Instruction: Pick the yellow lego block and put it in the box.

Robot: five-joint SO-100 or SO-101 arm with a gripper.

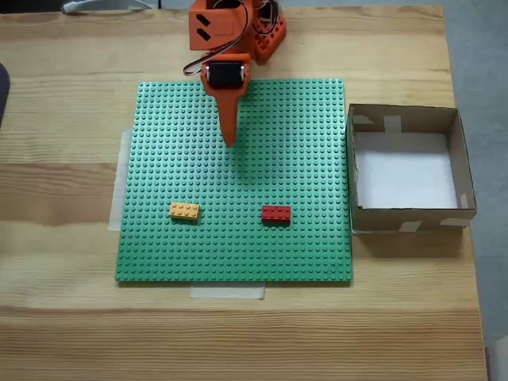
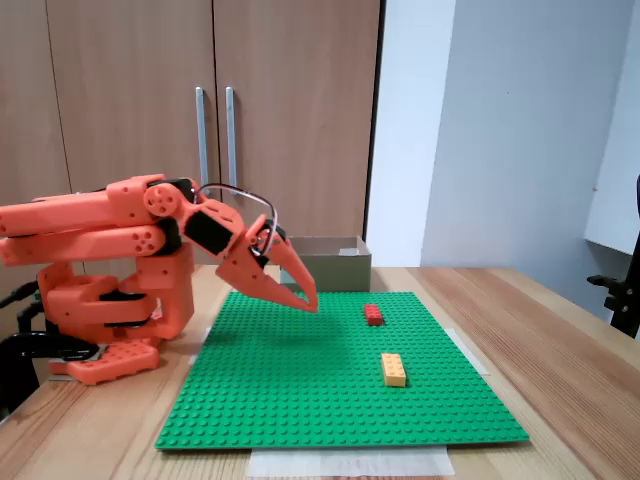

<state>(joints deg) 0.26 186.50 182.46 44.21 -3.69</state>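
The yellow lego block (image 1: 184,211) (image 2: 393,369) lies flat on the green studded baseplate (image 1: 238,246) (image 2: 300,400), toward its front left in the top-down fixed view. The brown cardboard box (image 1: 409,216) (image 2: 335,262) with a white floor stands off the plate's right edge in that view. My orange gripper (image 1: 230,141) (image 2: 308,300) hangs above the plate's rear middle, pointing down at an angle, well apart from the yellow block. Its fingers lie together with nothing between them.
A red lego brick (image 1: 276,213) (image 2: 373,314) sits on the baseplate to the right of the yellow one in the top-down fixed view. The arm's orange base (image 1: 238,32) (image 2: 110,320) stands at the rear of the wooden table (image 1: 63,238). Cupboard doors (image 2: 200,120) rise behind.
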